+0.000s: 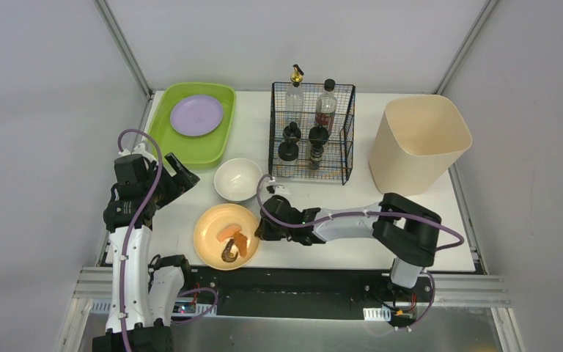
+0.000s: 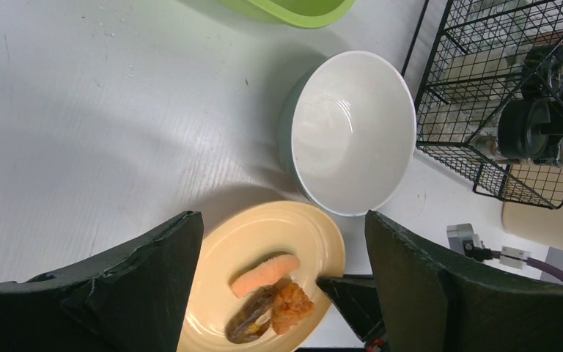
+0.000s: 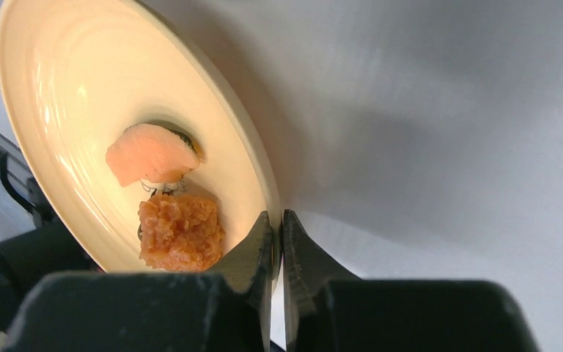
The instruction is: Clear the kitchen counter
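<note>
The white kitchen counter (image 1: 366, 192) holds a yellow plate (image 1: 220, 224) near its front edge, with a salmon piece, a dark piece and an orange fried piece (image 3: 179, 231) on it. My right gripper (image 1: 258, 229) is shut on the plate's right rim; the right wrist view shows the rim pinched between the fingers (image 3: 277, 220). My left gripper (image 1: 179, 176) is open and empty, above the counter to the left of the plate and of a white bowl (image 1: 237, 178). In the left wrist view the plate (image 2: 256, 238) and bowl (image 2: 352, 132) lie between and beyond its fingers.
A green tray (image 1: 163, 128) with a purple plate (image 1: 196, 114) is at the back left. A black wire basket (image 1: 312, 132) with bottles stands at the back middle. A beige bin (image 1: 418, 143) stands at the back right.
</note>
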Motion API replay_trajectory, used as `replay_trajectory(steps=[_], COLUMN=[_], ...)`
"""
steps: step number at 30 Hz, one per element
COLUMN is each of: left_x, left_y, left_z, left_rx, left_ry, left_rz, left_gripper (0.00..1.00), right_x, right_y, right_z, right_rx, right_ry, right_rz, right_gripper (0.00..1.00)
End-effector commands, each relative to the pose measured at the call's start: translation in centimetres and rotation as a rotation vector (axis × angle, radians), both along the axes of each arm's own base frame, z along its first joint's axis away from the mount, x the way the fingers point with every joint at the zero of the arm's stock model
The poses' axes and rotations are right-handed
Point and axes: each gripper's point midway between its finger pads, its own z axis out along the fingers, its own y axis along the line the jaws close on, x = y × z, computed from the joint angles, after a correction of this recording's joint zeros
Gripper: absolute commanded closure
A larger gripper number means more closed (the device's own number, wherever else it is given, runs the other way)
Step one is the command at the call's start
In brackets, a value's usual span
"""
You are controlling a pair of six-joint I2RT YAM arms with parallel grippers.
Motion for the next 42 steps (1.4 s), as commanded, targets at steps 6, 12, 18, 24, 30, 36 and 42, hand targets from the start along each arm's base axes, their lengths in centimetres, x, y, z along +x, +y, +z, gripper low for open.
replay_trajectory(steps=[6, 12, 18, 24, 30, 36, 42], left_x=[0.2, 0.2, 0.2, 0.2, 0.2, 0.1, 0.1], left_y=[-0.3, -0.6, -0.7, -0.9, -1.1, -1.3, -1.7], left_z=[0.0, -0.1, 0.1, 0.1, 0.1, 0.3, 0.4], left_rx=[0.003, -0.010, -0.016, -0.025, -0.032, -0.038, -0.058], left_ry=[-0.008, -0.004, -0.009, -0.013, -0.014, -0.024, -0.031], left_rz=[-0.026, -0.038, -0.043, -0.052, -0.059, -0.063, -0.080], left_gripper=[0.17, 0.17, 0.17, 0.17, 0.16, 0.17, 0.17], right_x=[-0.8, -0.4, 0.9, 3.8, 7.1, 10.6, 14.5], right_y=[-5.9, -9.9, -13.7, -17.6, -21.5, -24.3, -27.7], right_z=[3.1, 5.3, 9.1, 15.4, 19.9, 22.2, 24.9], right_rx=[-0.052, -0.071, -0.071, -0.061, -0.045, 0.037, 0.138], right_ry=[-0.057, -0.065, -0.102, -0.211, -0.236, -0.195, -0.209], right_rz=[0.080, 0.061, 0.028, -0.060, -0.188, -0.327, -0.525], right_gripper=[1.00, 1.00, 1.00, 1.00, 1.00, 1.00, 1.00])
